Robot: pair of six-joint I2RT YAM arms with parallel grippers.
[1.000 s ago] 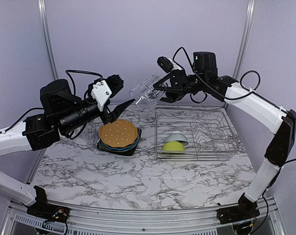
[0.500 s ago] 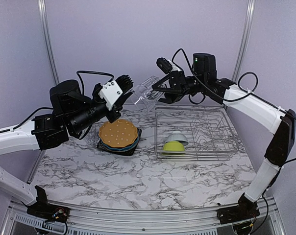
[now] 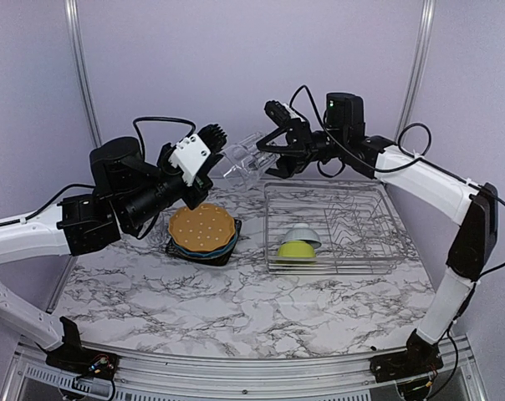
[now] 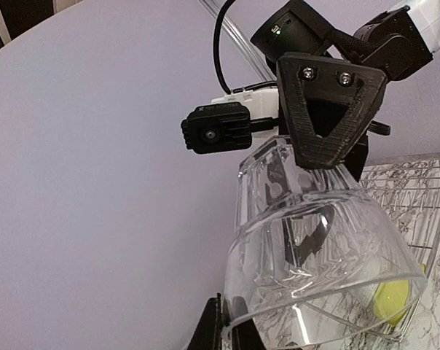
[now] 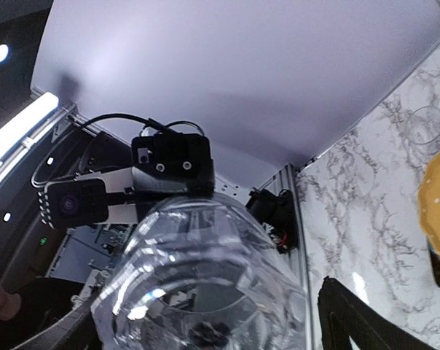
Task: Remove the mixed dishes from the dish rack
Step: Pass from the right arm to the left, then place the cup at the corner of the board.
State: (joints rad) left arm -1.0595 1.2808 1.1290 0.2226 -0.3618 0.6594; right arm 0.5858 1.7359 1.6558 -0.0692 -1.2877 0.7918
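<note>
Clear glass [image 3: 242, 159]: lying on its side in mid-air between the two arms, above the back of the worktop [image 3: 194, 301] and left of the dish rack [image 3: 386, 251].
Left end effector [image 3: 219, 159]: fingers together, pinching the wall of the glass at its rim; the left wrist view shows the rim right at its fingertip.
Right end effector [image 3: 266, 154]: jaws stand apart on either side of the glass; the right wrist view shows a gap beside one finger, so it reads as not clamping.
Step in hand: a hand-over of the glass from the right arm to the left, judging by both end effectors meeting at it.
Already out: orange dotted plate [image 3: 202, 227] stacked on the blue plate [image 3: 228, 246] and dark square plate [image 3: 177, 249], left of the rack.
Left in rack: lime green bowl [image 3: 296, 249] with the small white bowl [image 3: 303, 233] just behind it.
Next move calls for: the right arm to back off without knocking the glass, then the left to carry it and set it on bare worktop near the plates.
Care: a thin rim pinch on a smooth glass may slip or swing.
</note>
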